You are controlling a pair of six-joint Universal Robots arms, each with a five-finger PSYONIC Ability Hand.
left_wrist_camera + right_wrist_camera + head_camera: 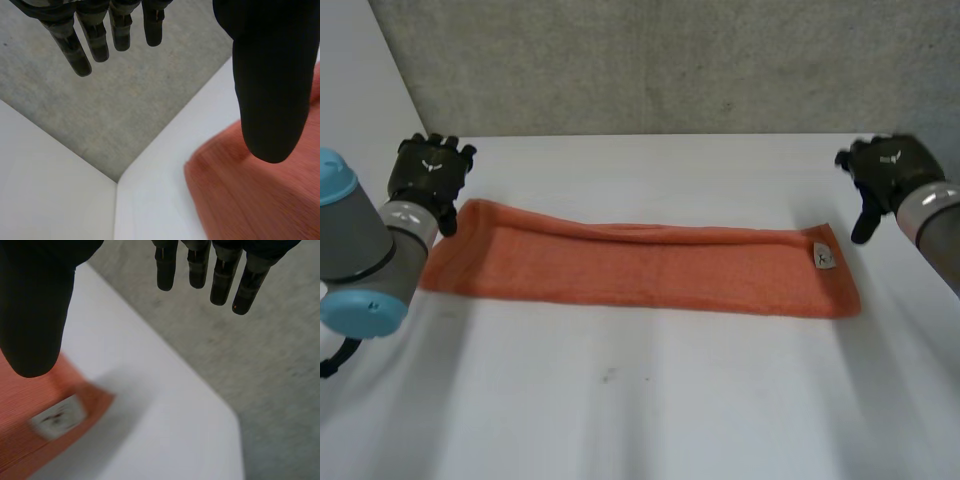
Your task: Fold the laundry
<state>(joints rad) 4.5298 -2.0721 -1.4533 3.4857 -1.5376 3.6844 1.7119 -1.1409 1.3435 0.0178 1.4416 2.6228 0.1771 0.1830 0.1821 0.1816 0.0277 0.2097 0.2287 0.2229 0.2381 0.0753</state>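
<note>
At the towel [650, 265] ends, left hand [428, 170] and right hand [888, 170], fingers [99, 42] apart, apparently untouching.

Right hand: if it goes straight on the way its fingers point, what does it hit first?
Likely the grey wall: the fingers of the right hand aim past the table edge. The orange towel lies by its thumb, off that line. Depth is unclear.

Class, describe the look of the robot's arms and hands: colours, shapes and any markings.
Both arms are thick grey tubes; the left arm carries round light-blue caps, the right arm a pale wrist band. The left hand and right hand are black, each with a small pale mark on its back, slim segmented fingers and a broad smooth thumb.
</note>
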